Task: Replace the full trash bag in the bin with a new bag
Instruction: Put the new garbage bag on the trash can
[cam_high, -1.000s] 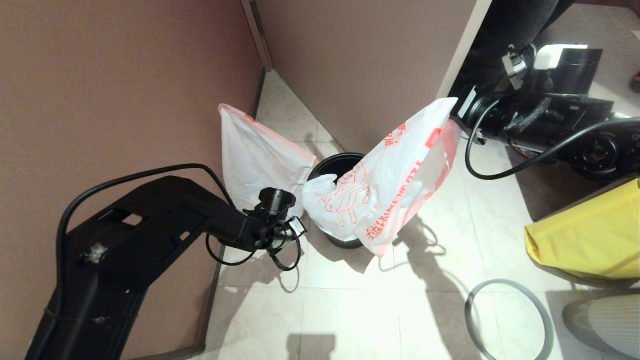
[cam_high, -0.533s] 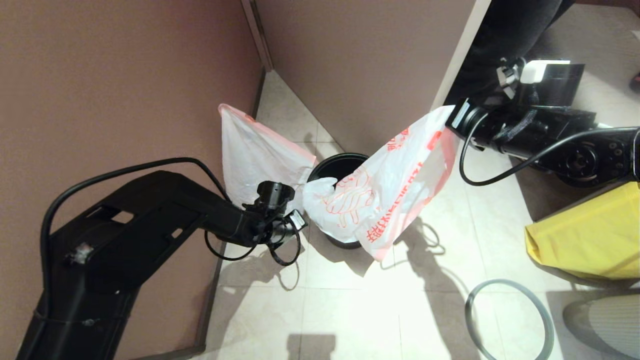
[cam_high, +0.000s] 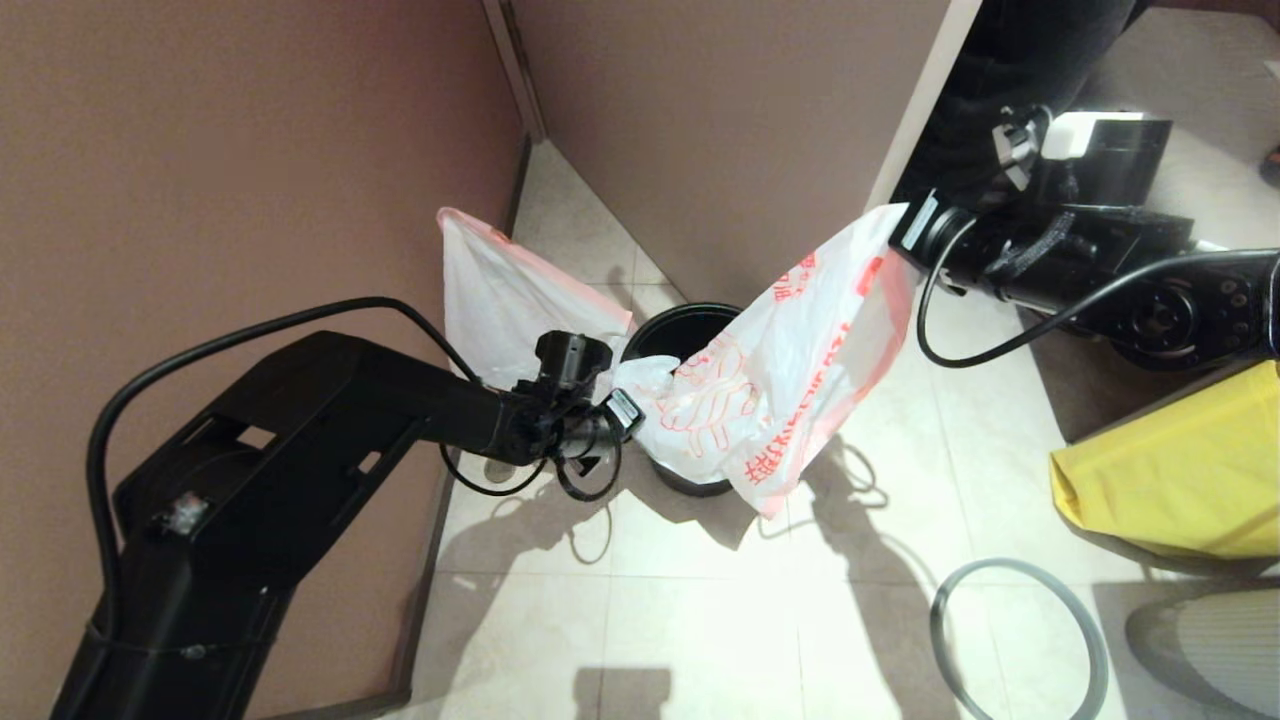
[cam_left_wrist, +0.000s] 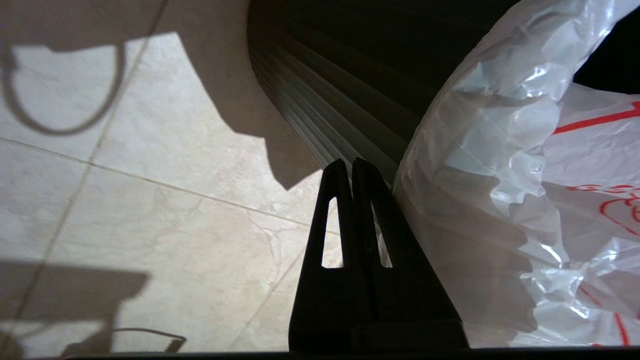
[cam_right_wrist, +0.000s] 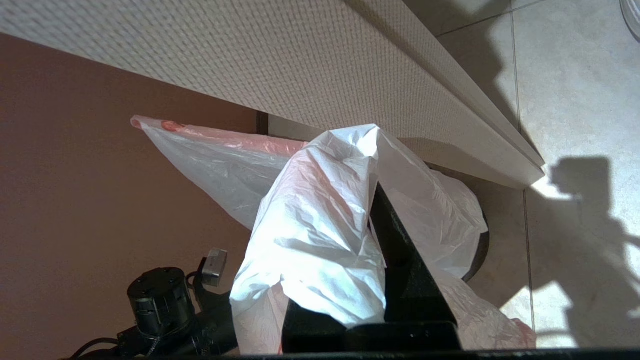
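The new bag (cam_high: 790, 380), white with a bold red print, hangs slanting over the dark round bin (cam_high: 690, 328) and covers its front. My right gripper (cam_high: 905, 228) is shut on the bag's upper corner, high at the right; the plastic drapes over its fingers (cam_right_wrist: 405, 260). My left gripper (cam_left_wrist: 351, 165) is shut with nothing seen between the fingers. It sits low beside the bin's ribbed wall (cam_left_wrist: 320, 115), against the bag's lower left end (cam_left_wrist: 475, 210). The new bag's other side, white with a pink edge, spreads against the left wall.
Brown walls close in on the left and behind the bin. The grey ring rim (cam_high: 1010, 566) lies on the tiled floor at the front right. A large yellow bag (cam_high: 1180, 470) sits at the right.
My left arm has moved right and a little up, closer to the bin and the bag's lower end. My right gripper has shifted slightly left with the bag's corner.
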